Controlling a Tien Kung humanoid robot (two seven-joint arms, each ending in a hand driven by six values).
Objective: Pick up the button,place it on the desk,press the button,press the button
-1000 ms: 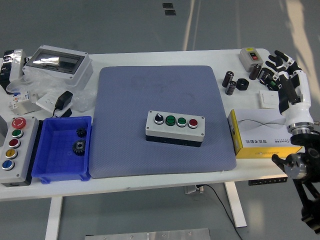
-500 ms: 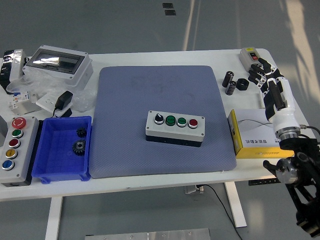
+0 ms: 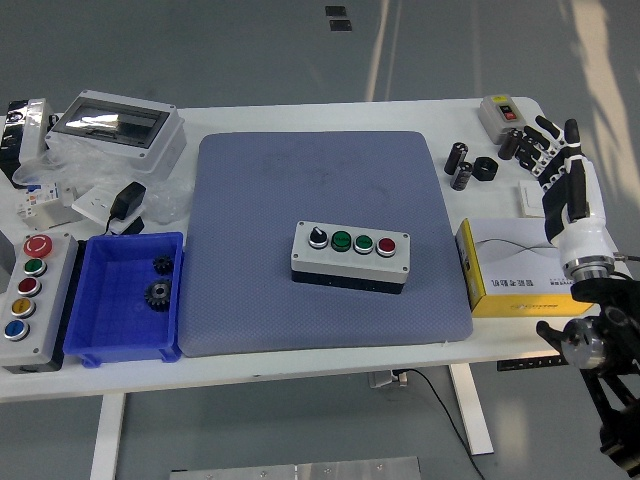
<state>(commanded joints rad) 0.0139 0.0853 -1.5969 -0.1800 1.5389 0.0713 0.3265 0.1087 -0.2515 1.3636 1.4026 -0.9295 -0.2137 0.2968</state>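
Button box [image 3: 350, 257], grey w/ one black knob, two green buttons and one red, lies flat near the middle of the mat [image 3: 320, 190], nothing touching it. We go big to small from here: white counter [image 3: 300, 360] carries everything; the blue-grey mat covers its centre. Top left we see a clear-lid enclosure [image 3: 117, 124]. Front left, a blue bin [image 3: 105, 335] holds two dark gears [image 3: 158, 290]; just beside it, at the left edge, a second panel [image 3: 28, 290] w/ red, green, yellow and blue buttons. Right of the mat sits a yellow-and-white carton [image 3: 525, 270]. Our right hand [image 3: 560, 165] hangs over the far right edge of the counter, fingers spread and straight, gripping nothing, well apart from the button box. Near its fingertips: a small grey switch box [image 3: 501, 114] and a few black cylinders [image 3: 461, 165]. Left arm isn't in shot.
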